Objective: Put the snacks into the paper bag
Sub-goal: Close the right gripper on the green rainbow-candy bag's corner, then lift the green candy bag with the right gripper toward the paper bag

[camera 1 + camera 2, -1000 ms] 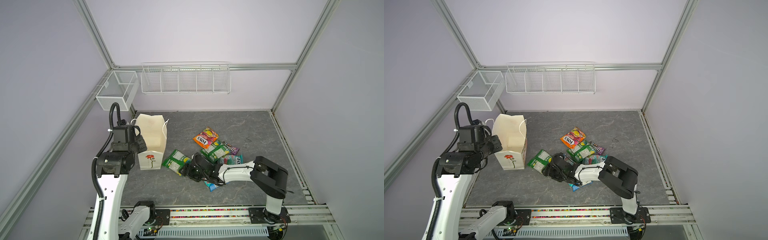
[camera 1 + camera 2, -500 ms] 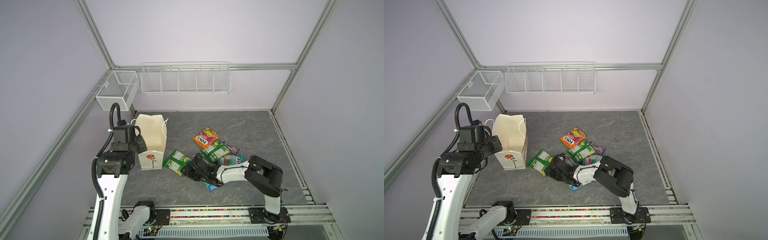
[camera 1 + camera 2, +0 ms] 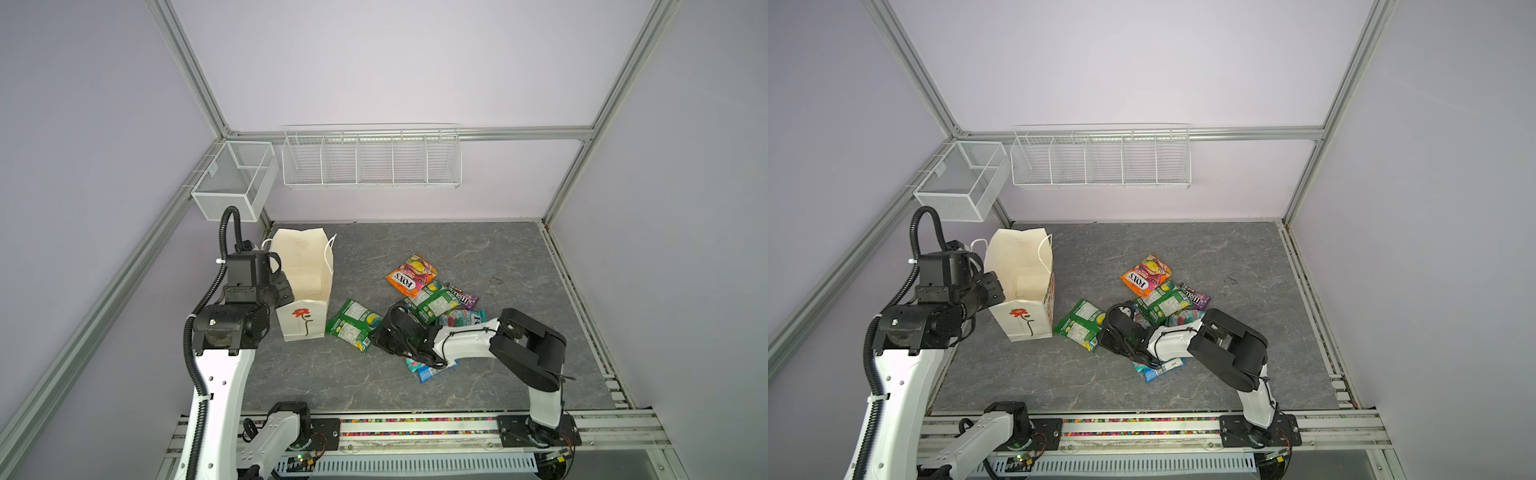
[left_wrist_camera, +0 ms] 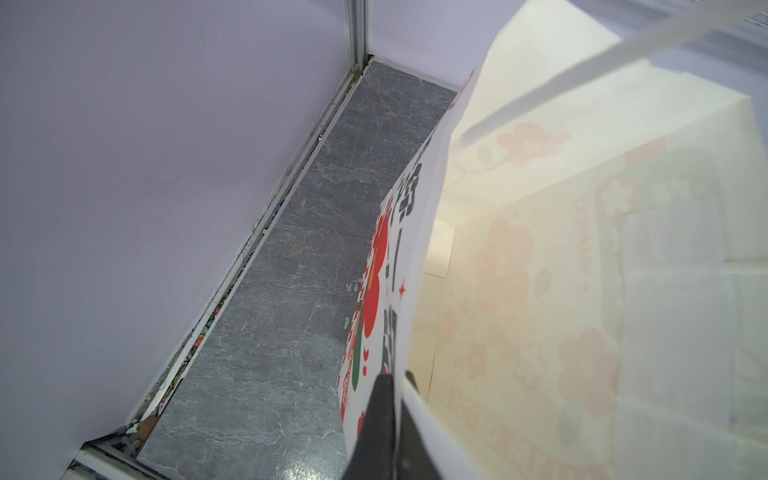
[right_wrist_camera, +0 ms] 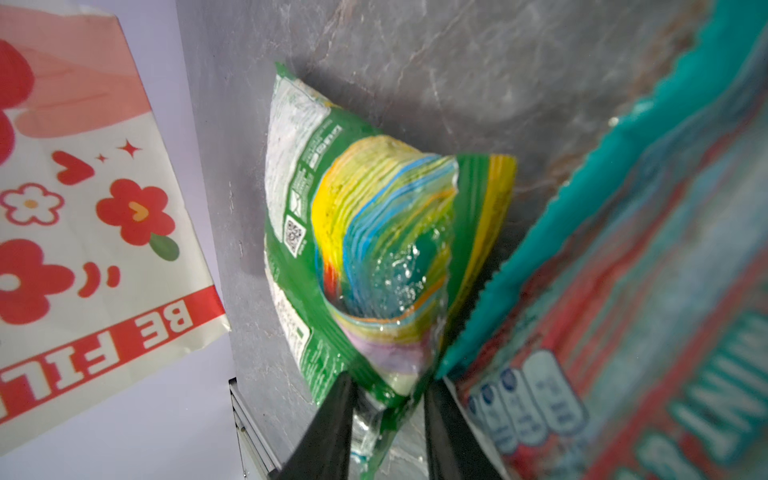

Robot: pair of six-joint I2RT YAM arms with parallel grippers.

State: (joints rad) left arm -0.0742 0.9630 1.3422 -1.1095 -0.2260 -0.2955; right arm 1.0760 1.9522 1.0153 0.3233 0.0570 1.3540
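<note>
Standing by the surface's [image 3: 457, 249] left edge, the bag [image 3: 305, 266] is clamped at its rim by the left gripper's [image 4: 397, 381] jaws. The right gripper's [image 5: 388, 399] jaws, narrower than before, straddle a green packet's [image 5: 374, 232] corner mid-surface; grip unclear.

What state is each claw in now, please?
Left claw: shut on tall white paper bag.
Right claw: straddling corner of glossy green snack packet; grip cannot be told.

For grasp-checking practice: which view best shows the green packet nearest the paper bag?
The right wrist view: the green packet is large, its edge between the jaws of the right gripper. Both top views show it small beside the paper bag; the left wrist view misses it.
</note>
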